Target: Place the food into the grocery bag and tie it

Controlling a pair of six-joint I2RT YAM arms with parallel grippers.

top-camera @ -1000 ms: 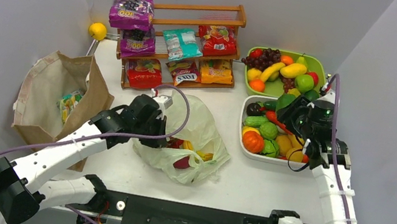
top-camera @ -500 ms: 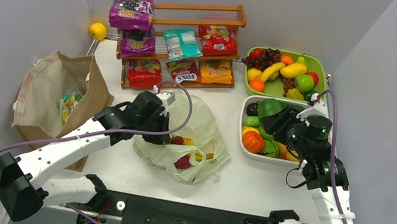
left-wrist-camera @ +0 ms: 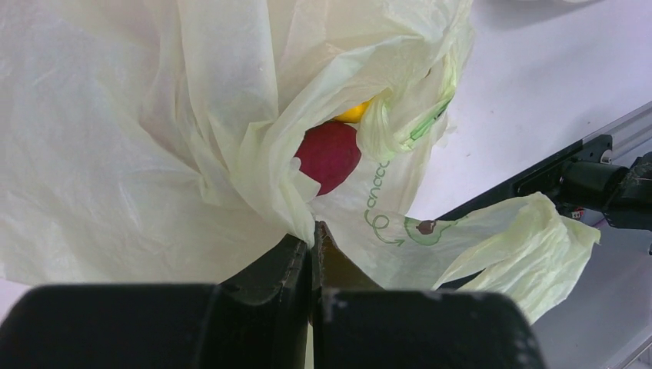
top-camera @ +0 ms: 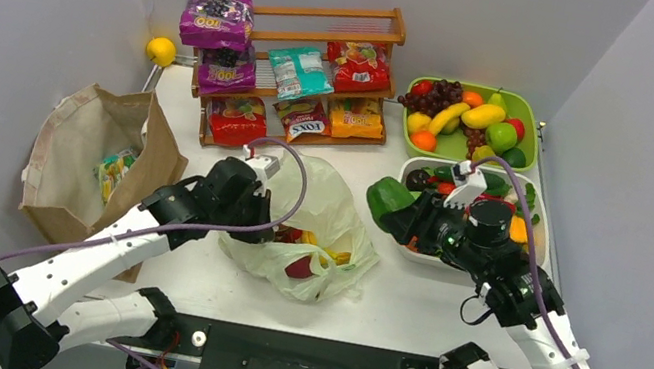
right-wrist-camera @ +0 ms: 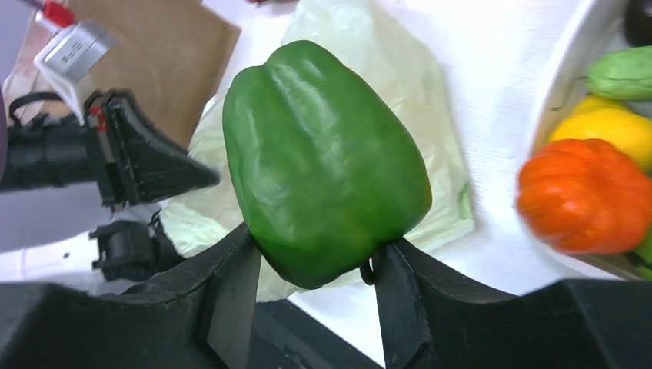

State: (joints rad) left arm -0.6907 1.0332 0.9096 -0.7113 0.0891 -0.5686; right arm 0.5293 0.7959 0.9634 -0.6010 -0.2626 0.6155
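Grocery bag (top-camera: pixel 339 209): pale green film, slumped on the table (top-camera: pixel 438 311) in front of the wooden rack (top-camera: pixel 332 15); its mouth faces the near edge.
Bag contents: a red piece (left-wrist-camera: pixel 328 152) and a yellow one (left-wrist-camera: pixel 354 114) show through the opening; anything deeper is hidden by folds.
Left gripper (left-wrist-camera: pixel 311 231): jaws pressed fully together on a pleat of the bag's rim, nothing else between them. The pinch appears meant to hold the mouth up and open for the other arm.
Right gripper (right-wrist-camera: pixel 315 265): jaws about half apart, clamped on the lower flanks of a green bell pepper (right-wrist-camera: pixel 323 161), carried in the air.
Pepper position: clear of the white tray (right-wrist-camera: pixel 573 69), between it and the bag, above the table near the bag's right edge; not yet over the opening.
Loose handle (left-wrist-camera: pixel 523 238): lies flat toward the arm bases, untied.
Step in hand: judged to be the carry of one vegetable to the bag; tying is not begun.
Remaining stock: orange pumpkin (right-wrist-camera: pixel 588 196) and other vegetables in the white tray; fruit in the green tray (top-camera: pixel 531 109); snack packets, one marked FOX'S (top-camera: pixel 304 120), on the rack.
Risk: the glossy pepper could slip; the soft rim could sag shut.
Brown paper bag (top-camera: pixel 68 190): far left, apart.
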